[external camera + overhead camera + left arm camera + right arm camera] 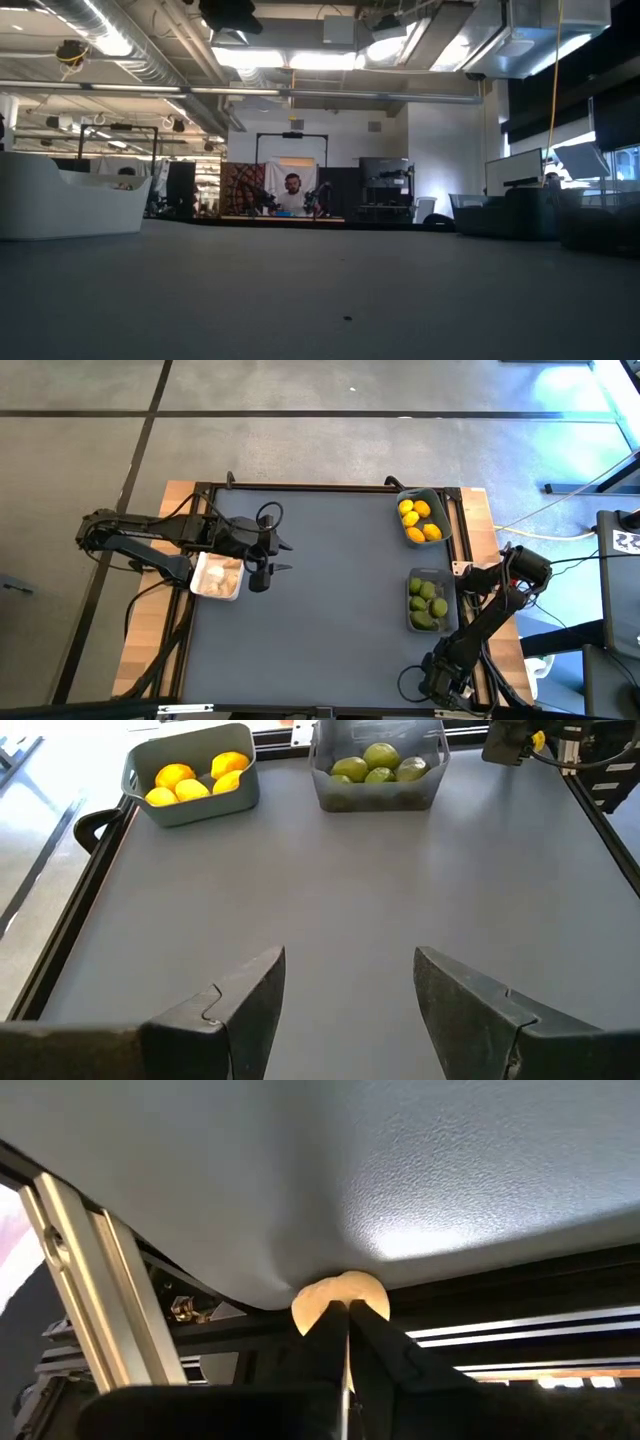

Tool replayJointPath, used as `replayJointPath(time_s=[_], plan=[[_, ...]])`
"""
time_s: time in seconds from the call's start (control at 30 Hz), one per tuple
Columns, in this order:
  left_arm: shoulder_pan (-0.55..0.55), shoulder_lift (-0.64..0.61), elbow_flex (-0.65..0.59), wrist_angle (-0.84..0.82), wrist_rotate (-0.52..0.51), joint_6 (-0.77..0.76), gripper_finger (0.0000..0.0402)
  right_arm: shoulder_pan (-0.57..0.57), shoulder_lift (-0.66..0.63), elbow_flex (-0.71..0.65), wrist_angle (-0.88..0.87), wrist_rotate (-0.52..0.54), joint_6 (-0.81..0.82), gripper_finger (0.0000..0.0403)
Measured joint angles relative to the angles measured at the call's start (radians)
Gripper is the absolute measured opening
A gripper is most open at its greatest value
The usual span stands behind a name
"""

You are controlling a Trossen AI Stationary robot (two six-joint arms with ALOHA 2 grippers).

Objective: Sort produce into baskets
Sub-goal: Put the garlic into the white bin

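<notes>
**Sorting appears unfinished; a pale piece is still outside the baskets**

Left end effector hovers over the counter just beside the white basket of garlic, fingers apart, holding nothing. Lemons fill the blue-grey basket at the far right; limes fill the dark grey basket nearer. Right end effector is moving low at the counter's near right corner, at the pale piece, fingers together and empty, the nearer arm to both fruit baskets.

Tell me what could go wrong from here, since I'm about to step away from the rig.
1. The open left gripper hangs right beside the white basket of garlic at the table's left edge; pulling back could nudge it off.
2. The right arm is working close to the dark grey basket of limes; moving might knock it.
</notes>
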State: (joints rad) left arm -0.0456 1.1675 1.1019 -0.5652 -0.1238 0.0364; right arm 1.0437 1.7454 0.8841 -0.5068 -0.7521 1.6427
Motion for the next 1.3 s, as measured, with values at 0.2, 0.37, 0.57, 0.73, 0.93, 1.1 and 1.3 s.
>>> replayJointPath(time_s=[0.2, 0.37, 0.57, 0.73, 0.93, 1.1, 1.3], plan=[[0.000, 0.000, 0.000, 0.000, 0.000, 0.000, 0.0218, -0.062, -0.022, -0.002, -0.034, 0.032, -0.004, 0.0010], [0.000, 0.000, 0.000, 0.000, 0.000, 0.001, 0.0218, -0.131, -0.061, 0.000, 0.005, -0.008, -0.001, 0.0034], [0.000, 0.000, 0.000, -0.004, 0.000, 0.002, 0.0218, -0.150, -0.071, -0.001, -0.008, -0.037, 0.086, 0.0068], [0.000, 0.000, 0.000, -0.008, 0.000, 0.002, 0.0218, -0.150, -0.071, 0.000, -0.002, -0.043, 0.109, 0.0162], [0.000, 0.000, 0.000, -0.008, 0.000, 0.002, 0.0218, -0.135, -0.072, 0.000, -0.002, -0.029, 0.081, 0.0286], [0.000, 0.000, 0.000, -0.008, 0.000, 0.002, 0.0218, -0.077, -0.072, 0.000, 0.042, 0.069, 0.082, 0.0324], [0.000, 0.000, 0.000, -0.009, 0.000, 0.002, 0.0218, -0.004, -0.066, 0.001, 0.064, 0.076, 0.078, 0.0305]])
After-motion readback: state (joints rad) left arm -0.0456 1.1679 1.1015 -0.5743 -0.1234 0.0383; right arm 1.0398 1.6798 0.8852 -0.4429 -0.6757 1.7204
